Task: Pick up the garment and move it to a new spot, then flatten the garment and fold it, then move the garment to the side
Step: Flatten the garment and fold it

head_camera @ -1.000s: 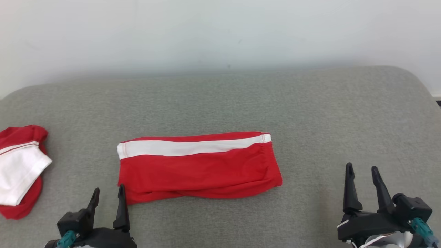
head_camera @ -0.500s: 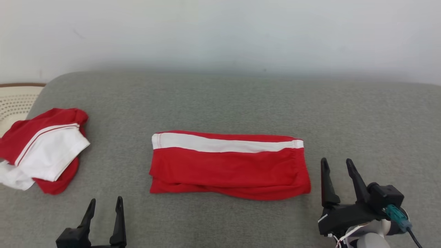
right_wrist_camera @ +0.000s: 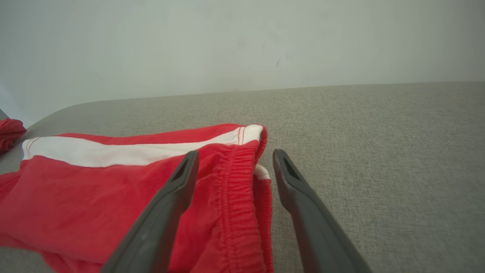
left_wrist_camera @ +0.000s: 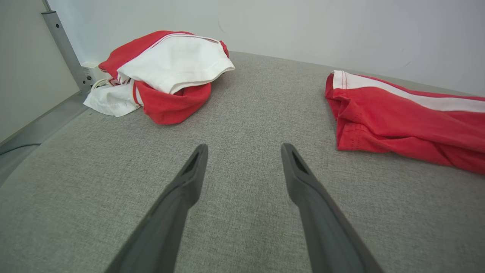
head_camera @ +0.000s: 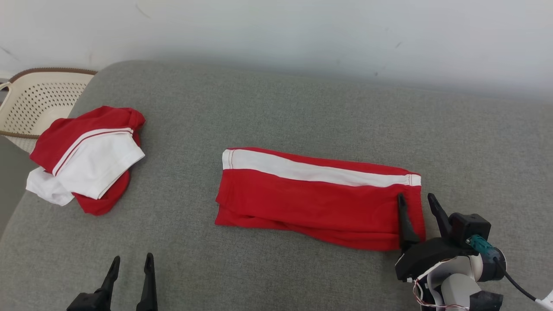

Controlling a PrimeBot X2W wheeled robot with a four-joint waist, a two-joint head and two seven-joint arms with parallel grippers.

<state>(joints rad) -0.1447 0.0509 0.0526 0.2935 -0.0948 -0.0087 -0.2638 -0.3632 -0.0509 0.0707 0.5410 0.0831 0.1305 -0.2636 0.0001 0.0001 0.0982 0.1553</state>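
Wide apart on the right gripper, lower right of the head view, one finger over the red cloth and the other just past its edge; straddling the gathered elastic band in the right wrist view, touching or hovering hard to say. Nothing held. Same story on the left gripper, bottom left, spread wide over bare grey cushion, gripping nothing, well apart from any cloth. Out from the right fingers: the garment, red shorts with a white stripe along the far edge, folded into a long band across the middle of the frame, right end between those fingers. Folding done by the look of it, so probably down to the last bit, the move to the side. To do it well: drop straight down, catch every layer at the elastic end and not just the top one, close firmly; bring the left in to the loose layered end at centre frame too, or risk the fold spilling open; lift low and level, carry both ends together. Further out, upper left: a second red and white heap, lying on the cushion, near its edge. Behind that, a pale perforated basket with a brown rim, off the cushion; inside mostly hidden, contents impossible to tell
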